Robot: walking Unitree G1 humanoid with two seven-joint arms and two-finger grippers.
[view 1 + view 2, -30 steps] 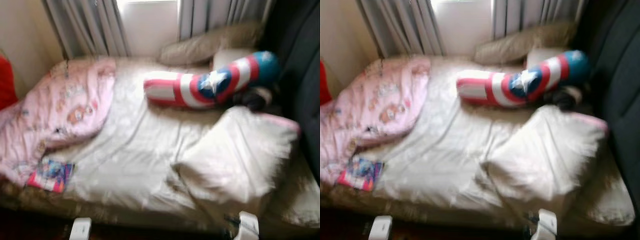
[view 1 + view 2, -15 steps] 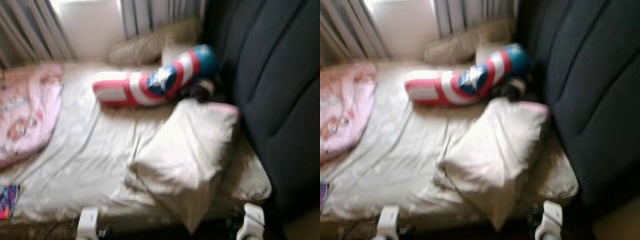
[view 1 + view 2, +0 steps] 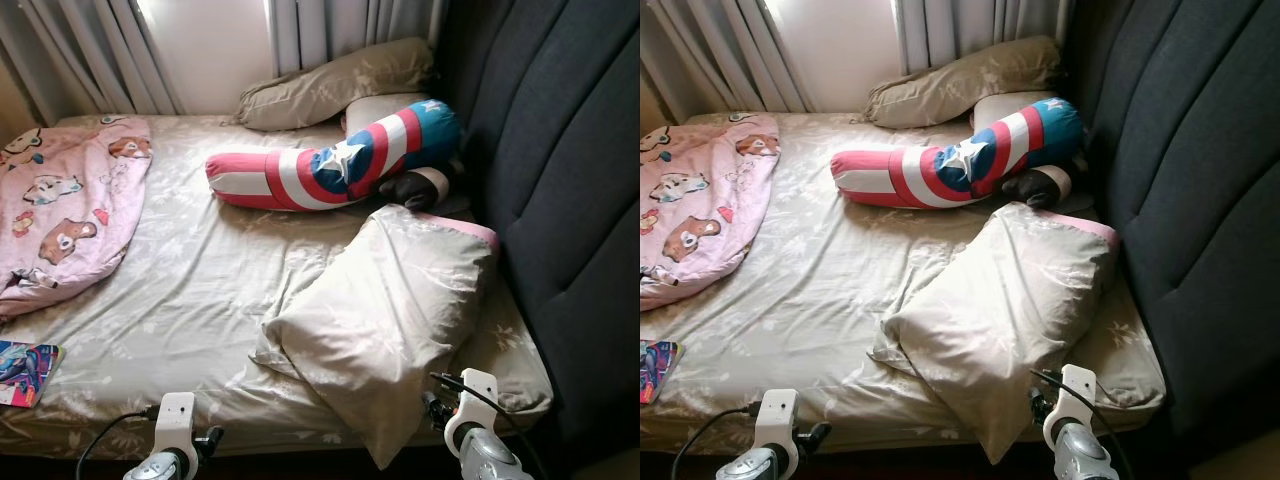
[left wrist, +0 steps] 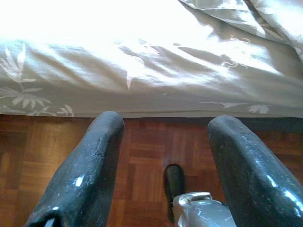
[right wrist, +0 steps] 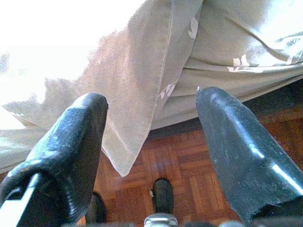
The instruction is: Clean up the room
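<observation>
Now we stand at the bed point(image 3: 180, 300); our left gripper point(image 4: 163, 156) and right gripper point(image 5: 151, 151) hang low, fingers apart, empty, while a beige pillow point(image 3: 390, 320) overhangs the mattress edge near the headboard point(image 3: 560, 180).

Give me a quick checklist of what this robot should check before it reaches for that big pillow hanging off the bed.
1. Right gripper jaws open: ok.
2. Left gripper jaws open: ok.
3. Both grippers carrying nothing: ok.
4. Beige pillow in plain sight, nothing lying on it: ok.
5. Pillow's corner hangs past the bed edge, before the right gripper: ok.
6. Pillow within reach without stepping closer: cannot tell.
</observation>
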